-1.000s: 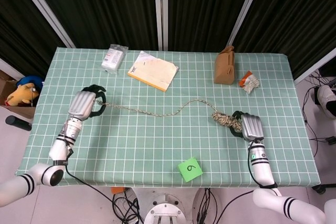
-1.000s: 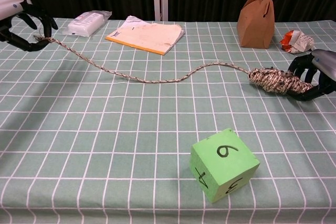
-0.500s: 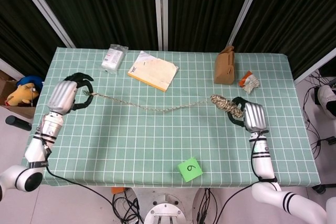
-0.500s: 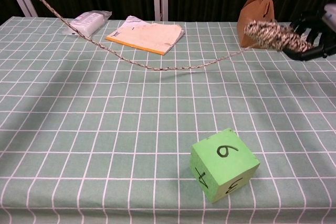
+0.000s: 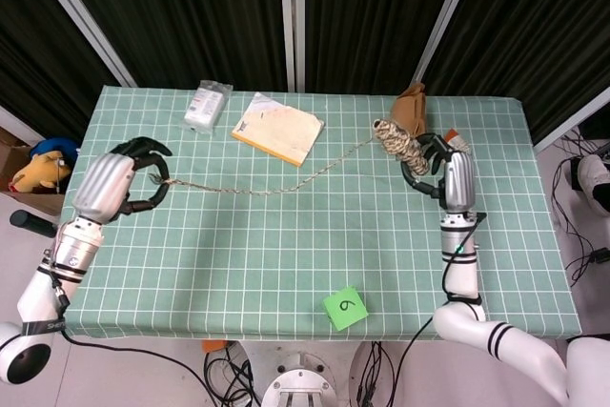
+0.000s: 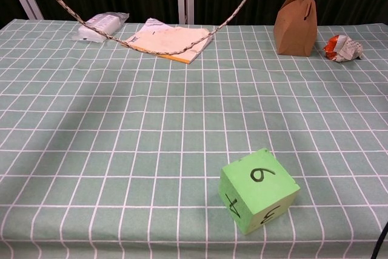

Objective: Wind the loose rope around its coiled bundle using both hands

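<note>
Above the green checked tablecloth (image 5: 286, 245), both hands are raised with a tan braided rope (image 5: 257, 190) strung between them. Right hand (image 5: 444, 174): dark fingers curled around the rope's coiled bundle (image 5: 395, 141), held in the air in front of the brown paper bag (image 5: 412, 113). Bundle tilted, its free strand leaving from the upper end. Left hand (image 5: 116, 184): fingers hooked inward, rope's loose end pinched at the fingertips, far from the bag over the cloth's opposite side.

Rope sags between the two hands; in the chest view its lowest stretch (image 6: 163, 48) crosses the near edge of the yellow-and-white paper booklet (image 6: 170, 39). Cannot tell whether it touches the booklet or hangs just over it.

Beyond the booklet, away from the bag: a white plastic packet (image 5: 207, 105). Just beside the bag, on its outer side: a crumpled red-and-white wrapper (image 6: 342, 48). Well apart from the bag, at the cloth's front edge: a bright green foam cube (image 6: 259, 190) marked "6" on top.
</note>
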